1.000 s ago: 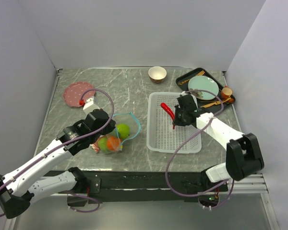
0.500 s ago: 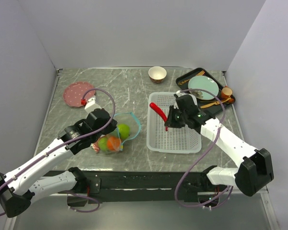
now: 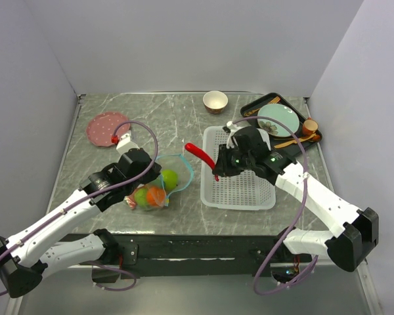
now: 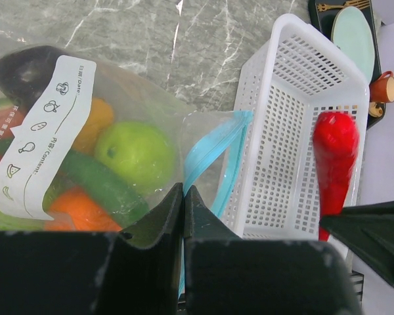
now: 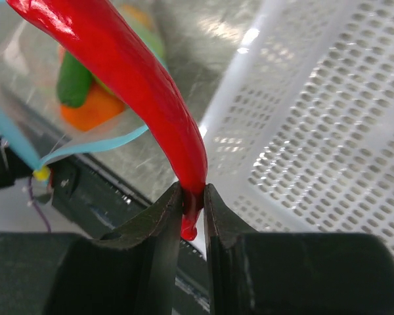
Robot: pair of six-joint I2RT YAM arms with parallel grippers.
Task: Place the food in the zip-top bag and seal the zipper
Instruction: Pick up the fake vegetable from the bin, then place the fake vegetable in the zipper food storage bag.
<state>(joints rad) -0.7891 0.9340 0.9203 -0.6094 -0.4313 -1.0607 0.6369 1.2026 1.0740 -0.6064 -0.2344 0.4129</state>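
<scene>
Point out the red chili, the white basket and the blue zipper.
red chili (image 3: 200,155): top external view, middle of its body.
white basket (image 3: 240,193): top external view, bare perforated floor.
zipper (image 4: 211,147): left wrist view, middle of the blue strip.

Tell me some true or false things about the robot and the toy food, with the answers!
The right gripper holds the red chili. True.
The chili is inside the zip-top bag. False: it is held outside the bag, over the edge of the white basket.
A green apple lies in the bag. True.
The left gripper is wide open. False: it is shut on the bag's edge.
</scene>
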